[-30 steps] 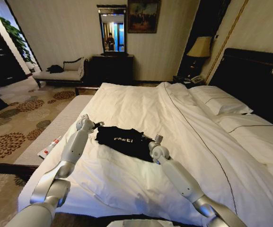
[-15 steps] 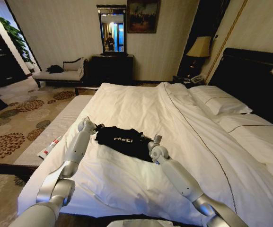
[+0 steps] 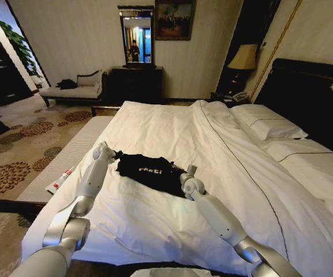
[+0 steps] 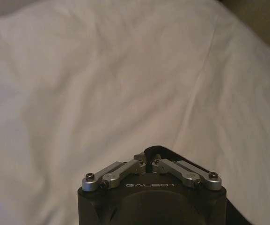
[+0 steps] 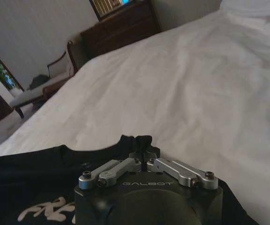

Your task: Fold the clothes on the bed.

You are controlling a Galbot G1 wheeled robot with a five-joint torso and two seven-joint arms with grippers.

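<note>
The clothes (image 3: 149,169), a black T-shirt with white chest lettering, lie bunched on the white duvet of the bed (image 3: 172,124), near its left side. My left gripper (image 3: 116,154) is at the shirt's left edge. In the left wrist view my left gripper (image 4: 148,160) is shut, pinching a fold of black cloth (image 4: 154,151). My right gripper (image 3: 185,172) is at the shirt's right edge. In the right wrist view my right gripper (image 5: 144,157) is shut on a tuft of the clothes (image 5: 36,180), with the lettering partly visible.
White pillows (image 3: 268,124) and a dark headboard (image 3: 310,92) lie to the right. A grey bench (image 3: 68,156) runs along the bed's left side, carrying a white and red tube (image 3: 60,179). A chaise longue (image 3: 74,88), dresser (image 3: 135,83) and lamp (image 3: 244,57) stand beyond.
My left arm has shifted very slightly beside the shirt. My left gripper has closed on the shirt, my right gripper keeps its hold and the shirt stays bunched in the same spot.
</note>
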